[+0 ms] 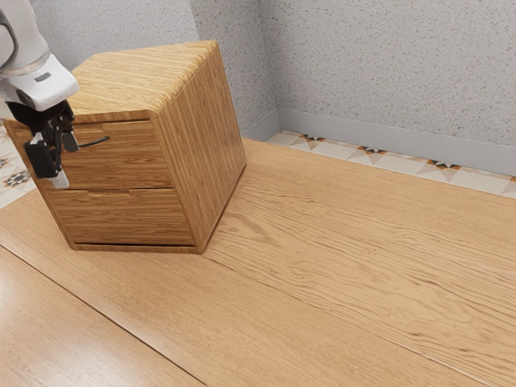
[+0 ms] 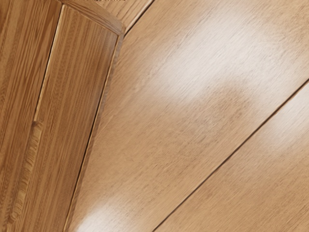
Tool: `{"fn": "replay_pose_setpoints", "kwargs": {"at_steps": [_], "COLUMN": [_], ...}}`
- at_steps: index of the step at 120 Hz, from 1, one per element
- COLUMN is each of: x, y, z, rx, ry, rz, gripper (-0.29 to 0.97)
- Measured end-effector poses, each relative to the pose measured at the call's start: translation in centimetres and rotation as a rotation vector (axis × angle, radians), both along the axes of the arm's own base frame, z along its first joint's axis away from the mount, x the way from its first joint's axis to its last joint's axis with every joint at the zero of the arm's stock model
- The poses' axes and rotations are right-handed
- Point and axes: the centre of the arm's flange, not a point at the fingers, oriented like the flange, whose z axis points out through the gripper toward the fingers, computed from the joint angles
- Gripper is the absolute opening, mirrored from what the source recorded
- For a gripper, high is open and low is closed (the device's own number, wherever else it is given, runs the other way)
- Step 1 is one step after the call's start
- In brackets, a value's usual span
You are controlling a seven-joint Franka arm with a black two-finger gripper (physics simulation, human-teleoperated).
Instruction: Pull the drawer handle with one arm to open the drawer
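The broad light-oak plank surface (image 1: 339,266) carries the whole scene. The boxy two-drawer cabinet of striped oak veneer (image 1: 201,121) stands on it at the exterior view's left, close to the grey speckled wall (image 1: 387,64).

The flat oak upper drawer front (image 1: 121,161) is the part I need to move. It sits in the cabinet's face above the matching lower drawer front (image 1: 129,216). In the exterior view I cannot tell whether it is flush or slightly out.

My black two-finger gripper (image 1: 48,165) hangs in front of the upper drawer, at its end nearer the exterior view's left. I cannot tell from these views whether the jaws are open or closed.

The thin dark bar handle (image 1: 93,143) projects from the upper drawer front just beside the gripper. I cannot confirm contact between them.

Handling assessment:
- The handle looks rigid and slender, so it should not flex or crush.
- The bar is narrow and probably smooth. I take hold at its middle, with the jaws across it.
- The drawer should slide with moderate resistance. I pull straight out, square to the front, to avoid binding.
- The cabinet may shift if I pull at an angle.
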Motion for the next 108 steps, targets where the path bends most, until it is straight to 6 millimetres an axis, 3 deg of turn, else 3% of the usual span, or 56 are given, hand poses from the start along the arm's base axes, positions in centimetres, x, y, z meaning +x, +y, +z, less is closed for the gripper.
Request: {"fn": "replay_pose_setpoints", "kwargs": {"at_steps": [15, 45, 66, 88, 108], "x": [0.2, 1.8, 2.7, 2.3, 2.2], "y": [2.1, 3.7, 4.1, 5.7, 5.8], "z": [-0.6, -0.4, -1.9, -1.9, -2.8], "rx": [0.024, 0.061, 0.074, 0.1, 0.1], "ry": [-0.055, -0.17, -0.206, -0.239, -0.238], "rz": [-0.002, -0.064, -0.12, -0.139, -0.167], "gripper": [0.64, 0.47, 0.41, 0.39, 0.35]}}
